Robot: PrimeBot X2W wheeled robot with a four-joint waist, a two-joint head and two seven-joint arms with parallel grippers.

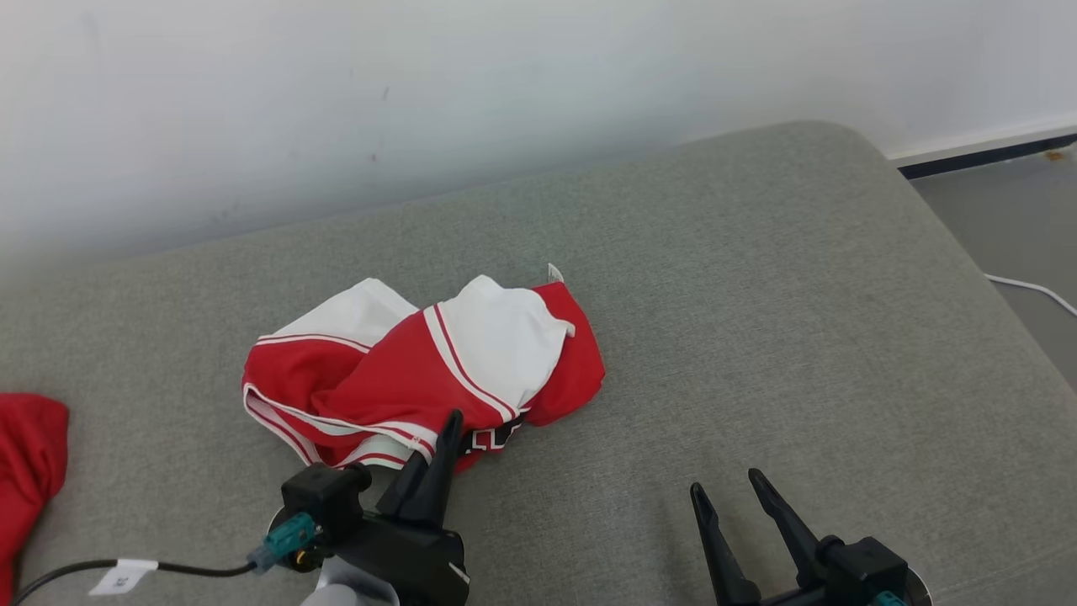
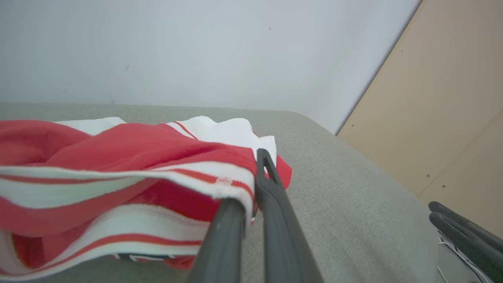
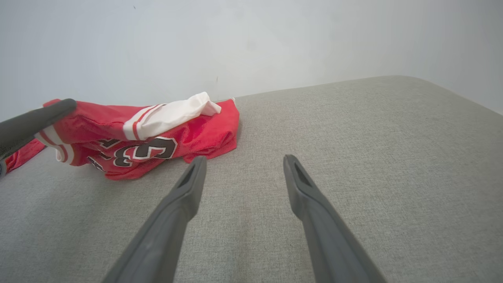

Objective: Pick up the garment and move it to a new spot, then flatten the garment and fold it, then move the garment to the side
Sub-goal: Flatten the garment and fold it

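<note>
- A grey sofa cushion (image 1: pixel 757 337) takes up most of the head view, with a pale wall (image 1: pixel 421 101) right behind it.
- The garment (image 1: pixel 421 379), a red and white jersey, lies crumpled left of the cushion's middle, nearer the wall than its front edge.
- A second red cloth (image 1: pixel 29 454) lies at the left edge of the head view, well apart from the jersey.
- The cushion between the jersey and the right gripper (image 1: pixel 725 481) is bare.
- Off the cushion's right end there is grey floor (image 1: pixel 1010 227), with a thin white cable (image 1: pixel 1031 290) on it.
- The left wrist view shows a tan panel (image 2: pixel 444 118) leaning across the right side.
- A black cable with a white tag (image 1: pixel 124 576) runs in towards the left wrist; its print is too small to read.
- Black numerals outlined in white show on the jersey's near side in the right wrist view; a "3" (image 3: pixel 157 147) is readable, and the one beside it is partly folded away.
- A small white label (image 1: pixel 554 273) sticks up at the jersey's far edge, unreadable.
- The left gripper (image 1: pixel 450 429) has its fingers pressed together on the jersey's striped hem (image 2: pixel 220 182), at the near edge.
- The right gripper has its fingers spread wide, low over bare cushion, holding nothing.
</note>
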